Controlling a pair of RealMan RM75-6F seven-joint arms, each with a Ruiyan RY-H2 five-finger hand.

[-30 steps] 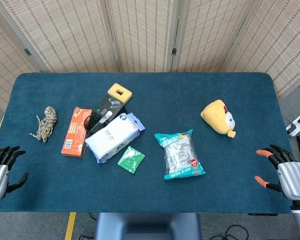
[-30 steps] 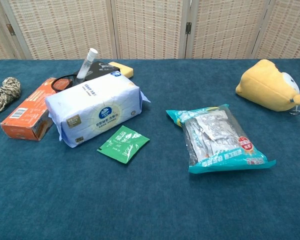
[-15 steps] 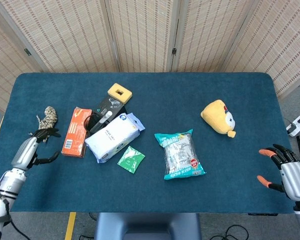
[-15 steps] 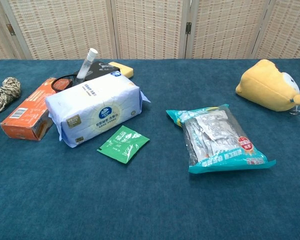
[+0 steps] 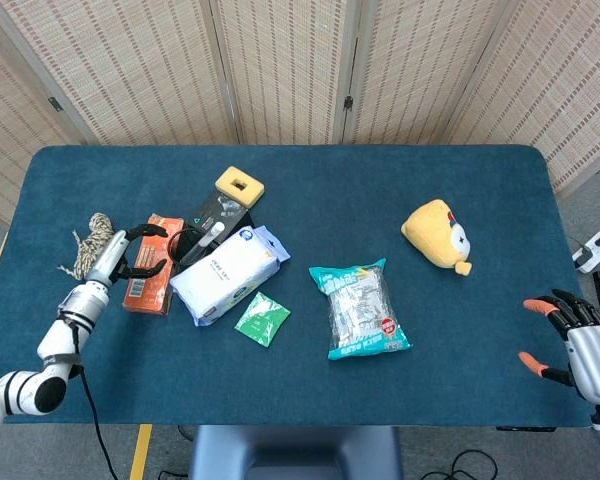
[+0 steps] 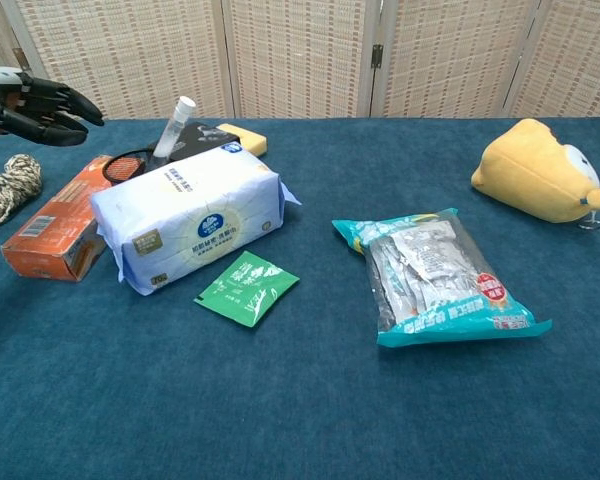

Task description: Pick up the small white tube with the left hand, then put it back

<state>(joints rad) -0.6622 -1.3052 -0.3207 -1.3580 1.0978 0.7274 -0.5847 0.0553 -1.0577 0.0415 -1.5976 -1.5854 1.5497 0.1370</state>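
The small white tube point(image 5: 206, 236) point(image 6: 174, 127) lies tilted on a black box point(image 5: 216, 214), behind the white tissue pack point(image 5: 224, 275) point(image 6: 188, 222). My left hand point(image 5: 132, 254) point(image 6: 32, 106) hovers open over the orange box point(image 5: 152, 263) point(image 6: 62, 219), to the left of the tube and apart from it, fingers spread and holding nothing. At the table's right front corner my right hand point(image 5: 580, 340) stays open and empty; the chest view does not show it.
A ball of twine point(image 5: 89, 245) lies at far left, a yellow sponge block point(image 5: 240, 185) behind the black box. A green sachet point(image 5: 262, 318), a teal snack bag point(image 5: 359, 308) and a yellow plush toy point(image 5: 436, 234) sit further right on the blue table point(image 5: 310, 180).
My left hand has left the table's front-left edge and moved right and forward, now above the orange box. The right hand has barely moved.
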